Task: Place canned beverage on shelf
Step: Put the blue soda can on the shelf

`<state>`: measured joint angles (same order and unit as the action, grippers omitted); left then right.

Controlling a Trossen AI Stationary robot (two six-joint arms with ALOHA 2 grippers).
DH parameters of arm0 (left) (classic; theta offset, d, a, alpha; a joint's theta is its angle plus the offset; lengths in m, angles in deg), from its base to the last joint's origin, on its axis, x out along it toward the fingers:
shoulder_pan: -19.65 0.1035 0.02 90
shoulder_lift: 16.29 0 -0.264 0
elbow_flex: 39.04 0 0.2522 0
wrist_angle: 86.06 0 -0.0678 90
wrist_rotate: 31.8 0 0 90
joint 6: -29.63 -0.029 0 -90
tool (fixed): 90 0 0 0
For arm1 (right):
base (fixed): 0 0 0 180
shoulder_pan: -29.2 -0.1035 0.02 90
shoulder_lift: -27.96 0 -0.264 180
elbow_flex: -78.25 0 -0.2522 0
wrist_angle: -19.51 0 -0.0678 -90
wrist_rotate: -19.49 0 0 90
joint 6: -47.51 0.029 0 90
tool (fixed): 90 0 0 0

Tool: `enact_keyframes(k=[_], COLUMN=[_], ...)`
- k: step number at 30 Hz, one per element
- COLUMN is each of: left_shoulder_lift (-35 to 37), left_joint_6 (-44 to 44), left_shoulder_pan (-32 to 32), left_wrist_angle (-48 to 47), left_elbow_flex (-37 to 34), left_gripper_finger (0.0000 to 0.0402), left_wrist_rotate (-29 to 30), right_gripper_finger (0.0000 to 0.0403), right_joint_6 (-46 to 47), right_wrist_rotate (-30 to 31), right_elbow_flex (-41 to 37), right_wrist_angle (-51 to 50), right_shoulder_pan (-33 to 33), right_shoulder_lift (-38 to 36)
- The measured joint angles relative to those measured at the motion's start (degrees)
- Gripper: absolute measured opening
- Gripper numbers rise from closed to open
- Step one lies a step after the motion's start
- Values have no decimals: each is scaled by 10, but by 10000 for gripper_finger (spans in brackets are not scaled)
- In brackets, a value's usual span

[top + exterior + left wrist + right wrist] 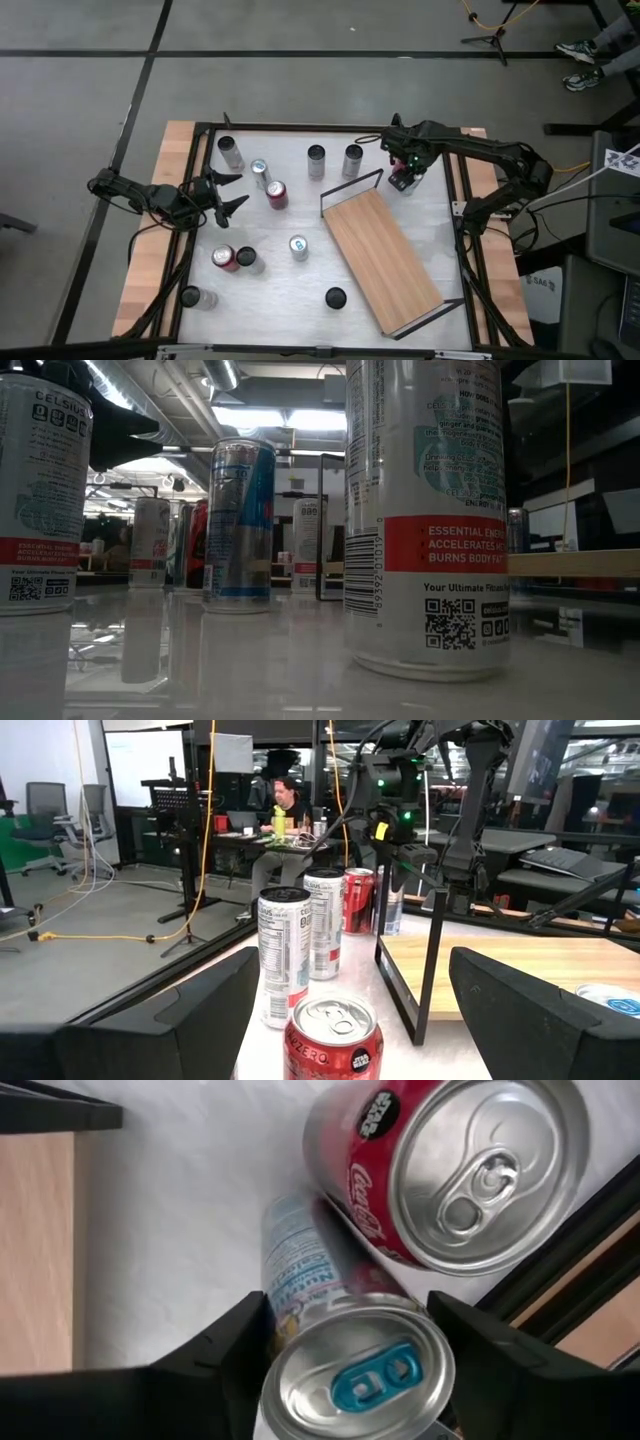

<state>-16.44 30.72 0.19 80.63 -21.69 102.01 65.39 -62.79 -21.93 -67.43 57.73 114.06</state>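
Observation:
My right gripper (403, 180) points down at the far right of the table, its fingers around the top of a slim silver can with a blue tab (360, 1370). A red cola can (450, 1170) stands right beside it. The shelf (385, 262), a light-wood board with black wire rails at its short ends, lies slantwise next to them with no can on it. My left gripper (242, 190) waits open and level at the table's left, facing a red can (333, 1040). My right gripper has the slim can between its two fingers, on opposite sides of the wall just under the top rim (278, 1342). The fingers come from above, pointing down. The can stands with its bottom on the table, next to the red cola can.
Several more cans stand about the table: two silver ones (316, 160) (352, 160) at the far edge, others at the left (230, 152) and near side (298, 247) (334, 297). The shelf's upright wire rail (430, 950) stands close to my right gripper.

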Motion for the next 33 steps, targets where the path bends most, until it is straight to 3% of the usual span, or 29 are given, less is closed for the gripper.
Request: enact_keyframes(k=[10, 21, 33], left_shoulder_lift=[0, 0, 0], left_joint_6=[0, 0, -1], left_shoulder_pan=[0, 0, 0], left_wrist_angle=[0, 0, 0], left_elbow_flex=[0, 0, 0], left_gripper_finger=[322, 322, 322], left_wrist_rotate=[0, 0, 0], right_gripper_finger=[251, 234, 238], right_joint_6=[114, 283, 395], right_wrist_rotate=[-23, -45, -67], right_elbow_flex=[-1, -1, -2], right_wrist_angle=[-23, -46, -49], right_shoulder_pan=[0, 0, 0], right_shoulder_lift=[0, 0, -1])
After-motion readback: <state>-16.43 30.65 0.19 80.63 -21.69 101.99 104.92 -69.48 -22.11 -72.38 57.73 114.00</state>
